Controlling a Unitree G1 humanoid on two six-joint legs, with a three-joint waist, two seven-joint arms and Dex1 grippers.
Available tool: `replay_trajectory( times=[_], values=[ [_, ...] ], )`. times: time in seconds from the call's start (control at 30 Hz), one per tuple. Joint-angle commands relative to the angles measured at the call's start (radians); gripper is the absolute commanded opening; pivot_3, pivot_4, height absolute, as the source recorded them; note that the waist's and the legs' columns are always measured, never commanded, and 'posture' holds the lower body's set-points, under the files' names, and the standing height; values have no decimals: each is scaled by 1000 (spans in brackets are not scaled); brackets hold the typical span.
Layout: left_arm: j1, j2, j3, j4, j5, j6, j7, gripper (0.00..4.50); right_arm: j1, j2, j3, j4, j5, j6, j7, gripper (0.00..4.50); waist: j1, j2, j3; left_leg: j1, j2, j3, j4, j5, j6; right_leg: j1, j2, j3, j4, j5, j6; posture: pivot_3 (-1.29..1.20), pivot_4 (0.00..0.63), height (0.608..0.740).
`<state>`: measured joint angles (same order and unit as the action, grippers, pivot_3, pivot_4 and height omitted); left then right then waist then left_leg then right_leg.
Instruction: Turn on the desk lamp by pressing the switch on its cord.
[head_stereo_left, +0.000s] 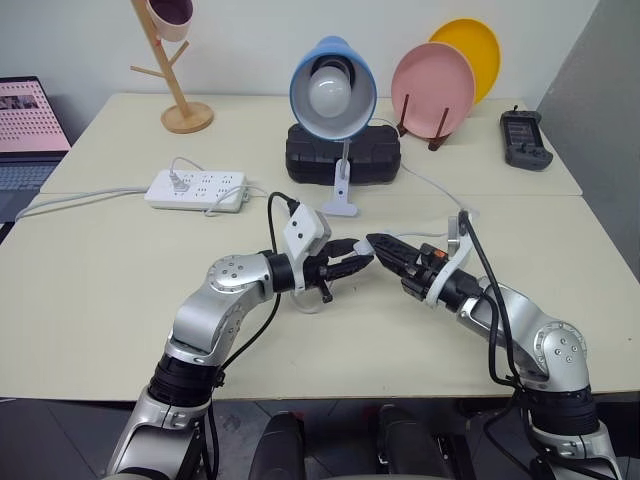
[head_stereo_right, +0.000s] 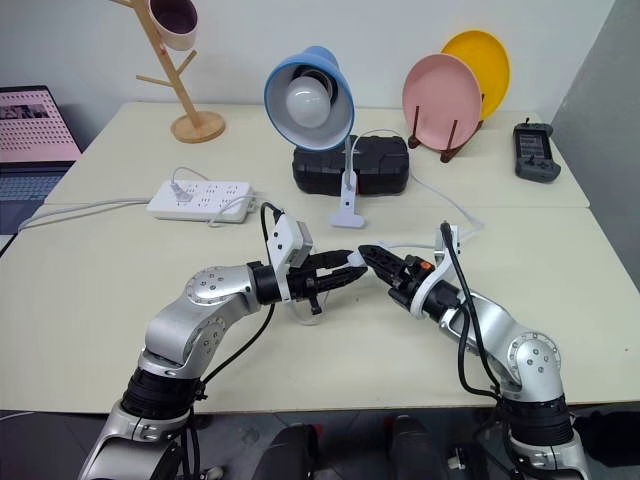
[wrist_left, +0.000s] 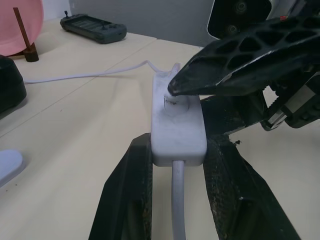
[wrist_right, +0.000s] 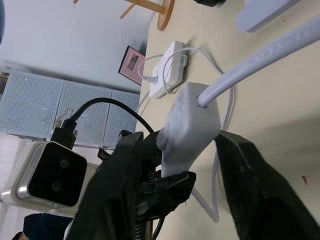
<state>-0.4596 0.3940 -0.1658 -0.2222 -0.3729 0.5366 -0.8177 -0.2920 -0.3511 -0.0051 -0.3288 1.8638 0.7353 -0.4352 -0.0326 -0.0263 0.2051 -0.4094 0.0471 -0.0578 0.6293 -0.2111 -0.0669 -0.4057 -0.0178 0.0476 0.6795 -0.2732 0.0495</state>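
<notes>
From the head views the switch (wrist_left: 178, 129) is hidden between fingers; left gripper (wrist_left: 177, 150) pinches it lengthwise along the cord (wrist_left: 179, 200); right gripper (head_stereo_left: 375, 243), about half open, touches its rocker.

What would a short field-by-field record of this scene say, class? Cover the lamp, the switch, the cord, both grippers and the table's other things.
lamp: desk lamp on the table, bulb unlit
switch: switch clamped between the left gripper's fingers
cord: cord runs out of the switch
left gripper: left gripper shut on the switch
right gripper: right gripper, fingertip at the rocker; about half open
others: power strip, pink plate, yellow plate
</notes>
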Motion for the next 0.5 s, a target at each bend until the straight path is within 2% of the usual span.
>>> replay_trajectory(
  times=[0.03,0.17,0.2,0.5],
  values=[
    [-18,-4,3,-33,-13,-6,-1,1064,-1,-4,-1,-16,-14,8,19,1226,0,0,0,0,0,0,0,0,0,0,0,0,0,0,0,0,150,740],
    [-20,-3,3,-32,-12,-6,-2,1064,-3,-9,1,-12,-34,14,27,536,0,0,0,0,0,0,0,0,0,0,0,0,0,0,0,0,150,740],
    [-20,-3,3,-32,-12,-6,-2,1064,-3,-10,2,-12,-38,16,30,483,0,0,0,0,0,0,0,0,0,0,0,0,0,0,0,0,150,740],
    [-24,0,3,-31,-12,-6,-6,1064,-9,-9,2,-18,-57,22,40,485,0,0,0,0,0,0,0,0,0,0,0,0,0,0,0,0,150,740]
  ],
)
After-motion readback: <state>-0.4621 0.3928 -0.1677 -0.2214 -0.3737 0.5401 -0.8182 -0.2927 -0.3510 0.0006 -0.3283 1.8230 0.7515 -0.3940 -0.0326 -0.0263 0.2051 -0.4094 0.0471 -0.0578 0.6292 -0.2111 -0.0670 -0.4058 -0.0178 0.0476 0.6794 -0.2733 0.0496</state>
